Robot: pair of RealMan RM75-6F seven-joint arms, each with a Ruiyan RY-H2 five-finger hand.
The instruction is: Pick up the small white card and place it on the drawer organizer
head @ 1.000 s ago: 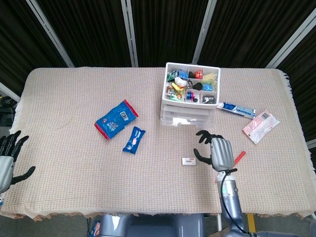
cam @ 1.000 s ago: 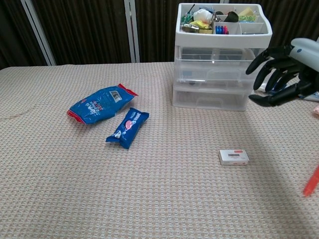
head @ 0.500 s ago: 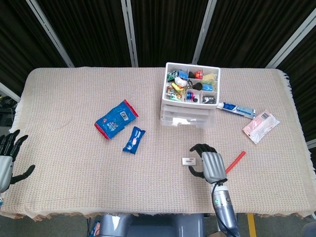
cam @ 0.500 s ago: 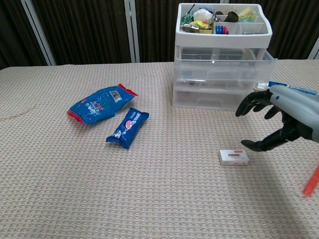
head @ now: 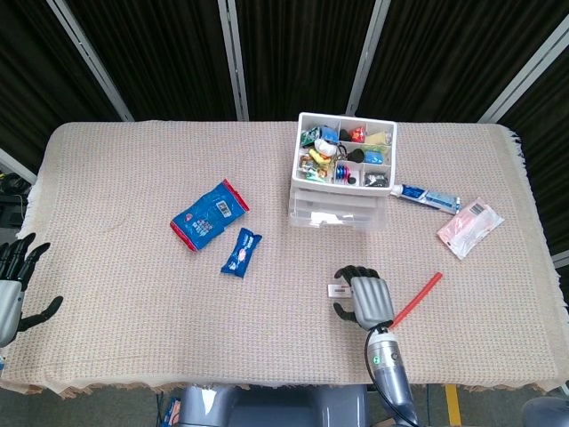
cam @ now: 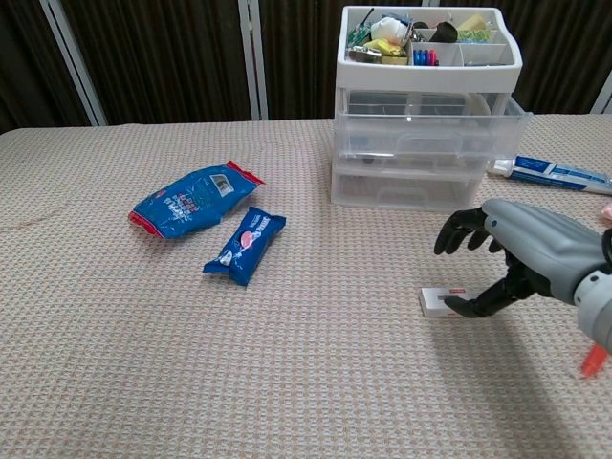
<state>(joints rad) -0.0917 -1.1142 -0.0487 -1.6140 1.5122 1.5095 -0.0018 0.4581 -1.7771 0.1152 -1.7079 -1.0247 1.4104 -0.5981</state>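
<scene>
Idling at the far left bench edge, the left hand (head: 15, 283) holds nothing, fingers spread wide. Right of it on the beige woven cloth lie a blue crinkled snack bag (cam: 187, 199) and a small blue wrapped bar (cam: 245, 244), well apart from the action. Further right, the small white card (cam: 435, 300) lies flat on the cloth in front of the clear plastic drawer organizer (cam: 426, 158), whose top tray is crowded. The right hand (cam: 521, 258) hovers over the card's right end, fingers (cam: 457, 230) arched and parted, thumb low by the card edge; contact cannot be told. Risk: a small card on soft weave could slide or get pressed down rather than pinched; the cluttered top leaves little flat room to place it.
</scene>
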